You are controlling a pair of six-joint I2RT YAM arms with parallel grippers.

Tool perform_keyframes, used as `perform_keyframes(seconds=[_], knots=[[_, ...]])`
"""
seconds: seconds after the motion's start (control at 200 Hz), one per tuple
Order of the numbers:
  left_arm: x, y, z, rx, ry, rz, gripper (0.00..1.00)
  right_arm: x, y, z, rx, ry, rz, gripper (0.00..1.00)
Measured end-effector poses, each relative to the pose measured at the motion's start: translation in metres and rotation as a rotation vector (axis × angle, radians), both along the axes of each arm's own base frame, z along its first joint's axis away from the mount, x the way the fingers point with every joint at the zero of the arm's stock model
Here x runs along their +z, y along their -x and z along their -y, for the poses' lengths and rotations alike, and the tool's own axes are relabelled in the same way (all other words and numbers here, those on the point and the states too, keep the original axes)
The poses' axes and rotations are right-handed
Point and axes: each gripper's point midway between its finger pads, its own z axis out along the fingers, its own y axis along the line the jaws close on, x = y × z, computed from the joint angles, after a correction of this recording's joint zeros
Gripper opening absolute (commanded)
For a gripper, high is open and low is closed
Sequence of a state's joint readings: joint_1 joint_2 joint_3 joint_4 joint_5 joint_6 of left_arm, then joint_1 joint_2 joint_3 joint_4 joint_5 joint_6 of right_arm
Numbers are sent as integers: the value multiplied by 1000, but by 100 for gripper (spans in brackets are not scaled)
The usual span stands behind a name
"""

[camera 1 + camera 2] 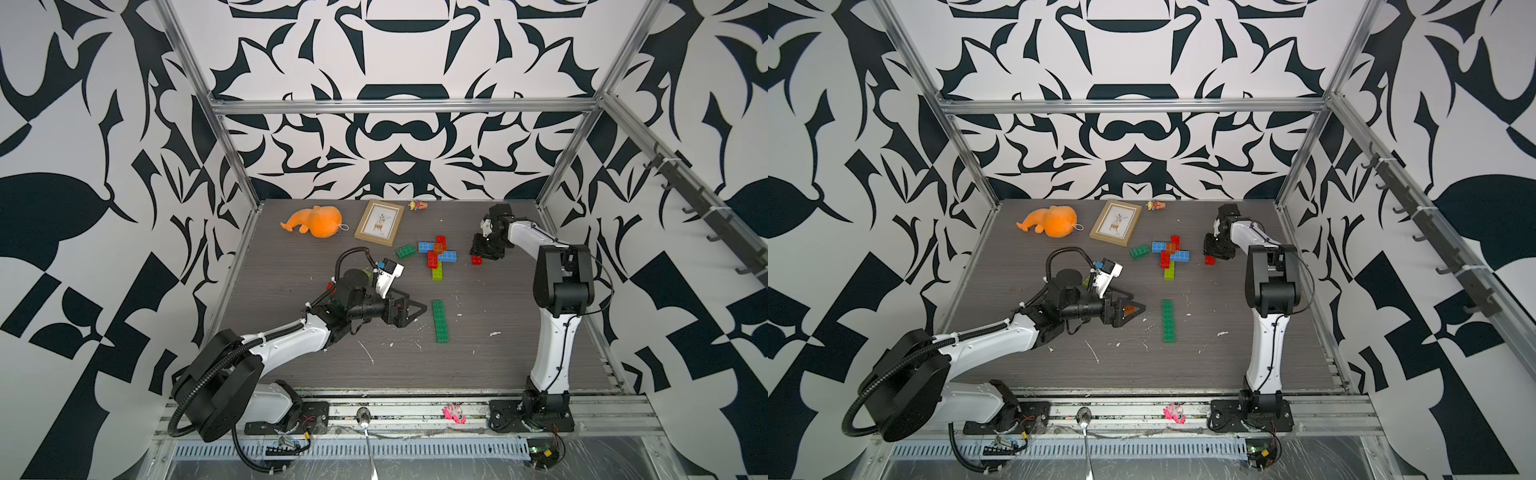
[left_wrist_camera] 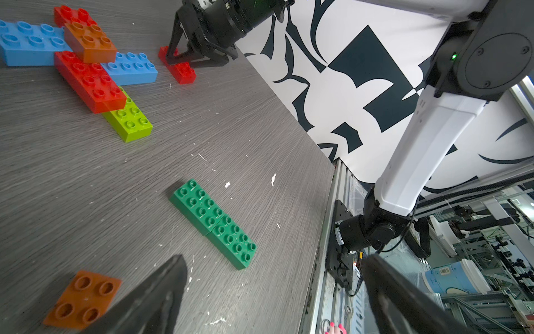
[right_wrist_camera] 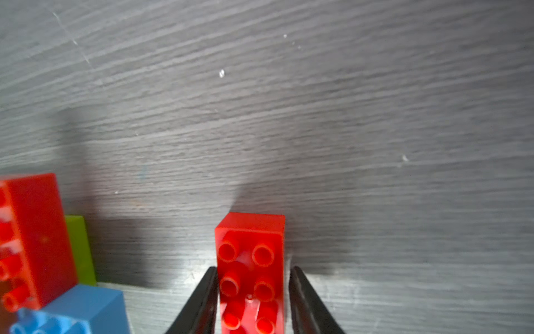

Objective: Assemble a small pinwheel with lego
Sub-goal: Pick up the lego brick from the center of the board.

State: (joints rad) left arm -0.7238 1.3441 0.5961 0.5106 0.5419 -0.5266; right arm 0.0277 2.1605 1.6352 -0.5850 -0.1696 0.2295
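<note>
Lego bricks are being shown spread over the grey table, with a cross-shaped cluster lying toward the far middle in both top views. That cluster is being made up of two blue bricks, two red bricks, a lime green brick poking out from under the nearer red one, and an orange-brown square being carried on top at the centre. A lone red brick is being straddled by the right gripper on the table near the cluster. Its two black fingers are being held close along the brick's long sides, one seemingly touching and the other showing a thin sliver of gap, so whether the brick is being squeezed cannot be told. The left gripper is being held spread wide and low over the table, grasping nothing. A second orange-brown square is being seen flat on the table just beside one of its fingers. Two dark green bricks are being seen end to end in a strip near that gripper, well apart from the cluster, and a single dark green brick is being seen just beside the cluster's far blue arm. An orange plush toy, a picture frame and a small figurine are being kept along the far edge.
</note>
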Motion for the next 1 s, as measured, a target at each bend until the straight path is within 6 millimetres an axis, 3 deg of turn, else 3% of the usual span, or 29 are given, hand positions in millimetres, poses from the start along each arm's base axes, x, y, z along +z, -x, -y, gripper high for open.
perform_keyframes(seconds=[0.175, 0.295, 0.375, 0.535, 0.625, 0.855, 0.92, 1.0], knots=[[1, 0, 0, -3, 3, 0, 100, 0, 0, 4, -8, 31, -1, 37], [1, 1, 0, -4, 3, -1, 100, 2, 1, 4, -8, 57, -7, 32], [1, 1, 0, -3, 3, -1, 100, 2, 1, 5, -8, 74, -6, 22], [-1, -1, -1, 9, -3, -9, 100, 10, 8, -3, -14, 82, 7, 17], [0, -2, -3, 26, -9, -13, 100, 35, 26, -12, -27, 69, 47, 16], [28, 10, -13, 34, 41, 33, 100, 135, 98, -33, -57, -21, 266, 12], [34, 17, -18, 31, 47, 49, 100, 147, 120, -42, -41, -46, 295, 10], [37, 28, -23, 29, 32, 76, 100, 145, 148, -58, 4, -60, 282, 9]])
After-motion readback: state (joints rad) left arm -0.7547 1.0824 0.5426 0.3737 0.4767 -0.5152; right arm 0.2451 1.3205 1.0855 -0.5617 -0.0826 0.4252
